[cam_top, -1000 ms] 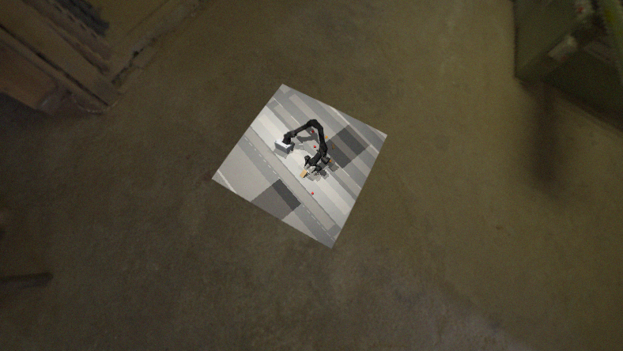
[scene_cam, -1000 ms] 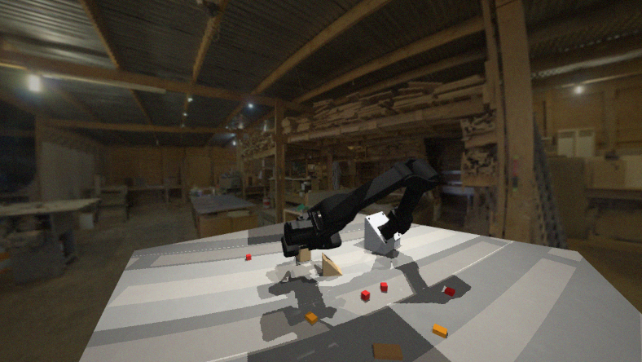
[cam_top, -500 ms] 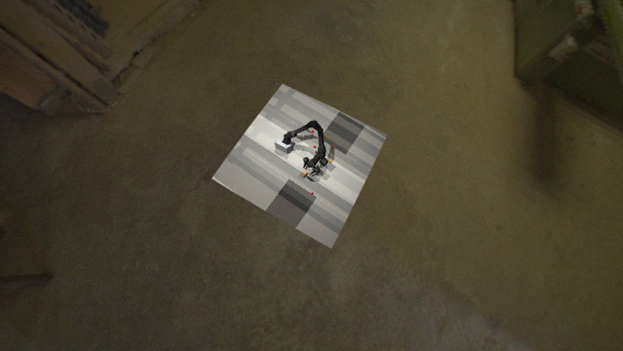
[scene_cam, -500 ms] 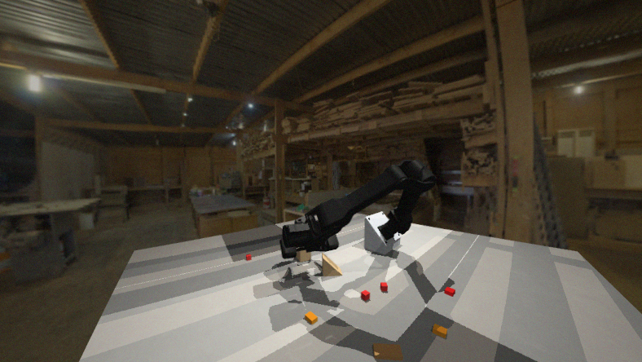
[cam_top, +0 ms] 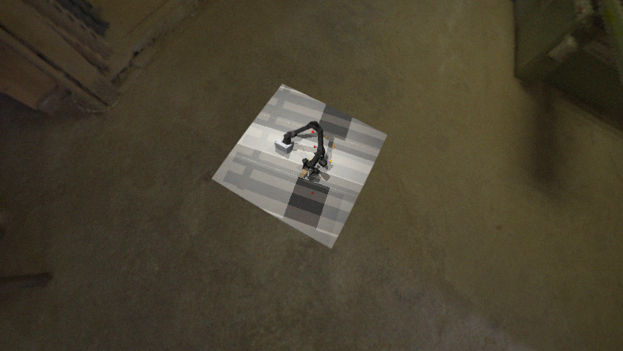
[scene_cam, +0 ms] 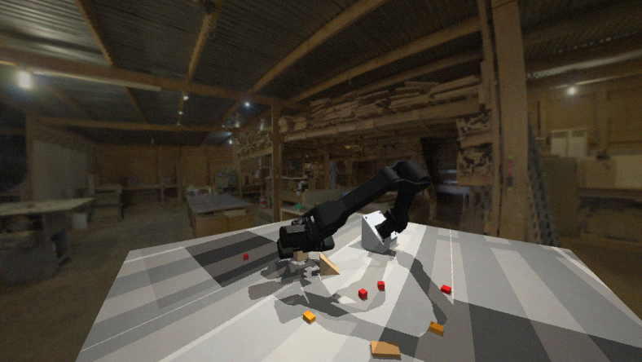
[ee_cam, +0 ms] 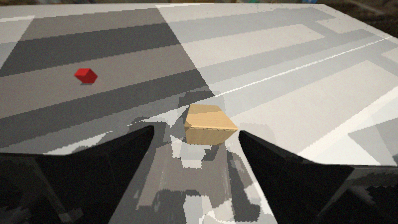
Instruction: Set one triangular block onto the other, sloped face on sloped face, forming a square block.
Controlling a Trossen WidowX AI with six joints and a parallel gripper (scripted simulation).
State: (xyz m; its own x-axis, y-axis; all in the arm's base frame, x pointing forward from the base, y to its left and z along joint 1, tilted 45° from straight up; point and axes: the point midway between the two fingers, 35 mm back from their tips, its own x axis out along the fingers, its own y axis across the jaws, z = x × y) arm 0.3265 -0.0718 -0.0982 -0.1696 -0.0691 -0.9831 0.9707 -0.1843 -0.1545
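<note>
One triangular block [scene_cam: 328, 266] stands on the table with its slope showing, just right of the hand in the exterior view. The other wooden block [cam_top: 303, 173] [scene_cam: 301, 256] [ee_cam: 210, 125] is partly behind the hand in the exterior view; its slope cannot be told clearly. The two blocks are apart. My gripper [cam_top: 307, 169] [ee_cam: 197, 131] is open with nothing between its fingers. In the wrist view the second block appears beyond the fingertips, nearer the right finger. The hand is above the table; its exact height cannot be told. The arm hides the first block in the top view.
A red cube [scene_cam: 245, 256] [ee_cam: 86, 76] lies beyond the hand. Several more red cubes [scene_cam: 362, 293] lie nearer the exterior camera, with two orange blocks [scene_cam: 309, 316] [scene_cam: 436, 328] and a flat wooden piece [scene_cam: 384, 349]. The arm's pale base [cam_top: 283, 146] [scene_cam: 373, 233] stands behind.
</note>
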